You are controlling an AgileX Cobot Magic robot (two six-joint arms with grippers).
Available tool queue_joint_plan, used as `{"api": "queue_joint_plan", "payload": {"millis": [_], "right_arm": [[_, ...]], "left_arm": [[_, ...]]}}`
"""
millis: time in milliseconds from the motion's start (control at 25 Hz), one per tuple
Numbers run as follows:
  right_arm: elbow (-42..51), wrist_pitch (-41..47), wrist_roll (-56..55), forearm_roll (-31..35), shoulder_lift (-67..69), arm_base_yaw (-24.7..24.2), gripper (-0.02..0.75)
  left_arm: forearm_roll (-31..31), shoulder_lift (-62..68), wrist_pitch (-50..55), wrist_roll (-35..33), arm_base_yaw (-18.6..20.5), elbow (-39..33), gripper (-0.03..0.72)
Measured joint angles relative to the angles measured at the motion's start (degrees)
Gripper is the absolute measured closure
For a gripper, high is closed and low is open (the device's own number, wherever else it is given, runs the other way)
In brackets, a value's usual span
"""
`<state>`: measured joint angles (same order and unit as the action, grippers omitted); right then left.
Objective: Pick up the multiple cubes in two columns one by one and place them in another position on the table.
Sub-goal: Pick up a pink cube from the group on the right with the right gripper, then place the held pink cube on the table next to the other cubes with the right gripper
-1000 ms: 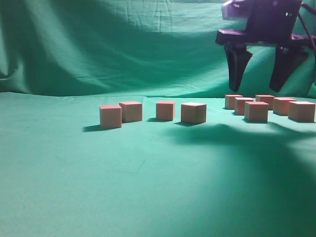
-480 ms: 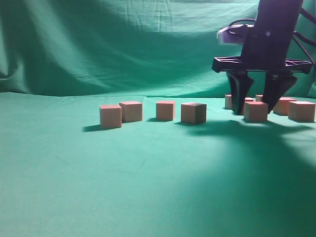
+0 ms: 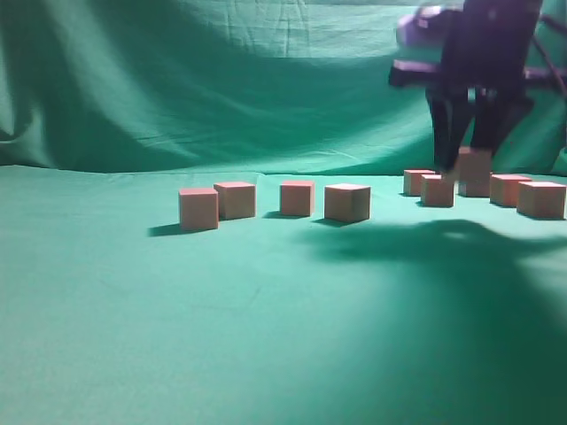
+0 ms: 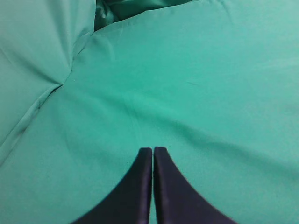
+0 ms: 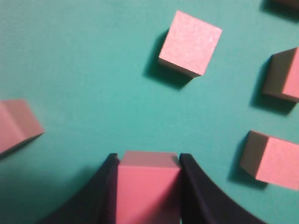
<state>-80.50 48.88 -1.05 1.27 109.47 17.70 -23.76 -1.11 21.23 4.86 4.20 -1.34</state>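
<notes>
Exterior view, looking along a table [image 3: 266, 336] covered in smooth green cloth, with a wrinkled green backdrop [image 3: 221, 80] behind it. The right gripper [image 3: 468, 150] hung at the upper right, its dark fingers [image 3: 446, 124] clamped on one reddish-pink cube [image 3: 475, 171] and holding it clear of the cloth. Directly around that lifted cube, five more cubes rested on the table: two just to its left [image 3: 437, 190], one right behind it and two to its right, the outermost [image 3: 541, 199] near the frame edge. Well to the left of the lifted cube stood a loose row of four cubes, ending with the farthest one [image 3: 198, 209].

In the right wrist view, the held cube [image 5: 147, 189] sat squeezed between the two black fingers at the bottom of the frame, with other cubes lying on the green cloth below it, one [image 5: 190, 43] above it in the frame and others to the right.

In the left wrist view, the left gripper [image 4: 153, 151] showed its two black fingertips pressed together with nothing between them, above bare green cloth; none of the cubes appeared there.
</notes>
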Motion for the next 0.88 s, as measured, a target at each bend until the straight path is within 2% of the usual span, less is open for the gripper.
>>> {"api": "queue_joint_plan", "payload": {"millis": [160, 320, 520, 680, 880], "right_arm": [[-0.45, 4.32, 0.95, 0.00, -7.00, 4.53, 0.483], [-0.54, 6.65, 2.13, 0.28, -9.33, 13.25, 0.483], [-0.54, 5.45, 5.23, 0.65, -6.63, 23.42, 0.483], [-3.31, 5.28, 6.36, 0.78, -0.93, 26.33, 0.483], [-9.26, 4.99, 6.24, 0.68, 6.22, 26.39, 0.483]], "left_arm": [[0.00, 0.00, 0.00, 0.00, 0.00, 0.00, 0.688], [0.00, 0.00, 0.00, 0.00, 0.00, 0.00, 0.688], [0.00, 0.00, 0.00, 0.00, 0.00, 0.00, 0.688], [0.00, 0.00, 0.00, 0.00, 0.00, 0.00, 0.688], [0.00, 0.00, 0.00, 0.00, 0.00, 0.00, 0.688]]}}
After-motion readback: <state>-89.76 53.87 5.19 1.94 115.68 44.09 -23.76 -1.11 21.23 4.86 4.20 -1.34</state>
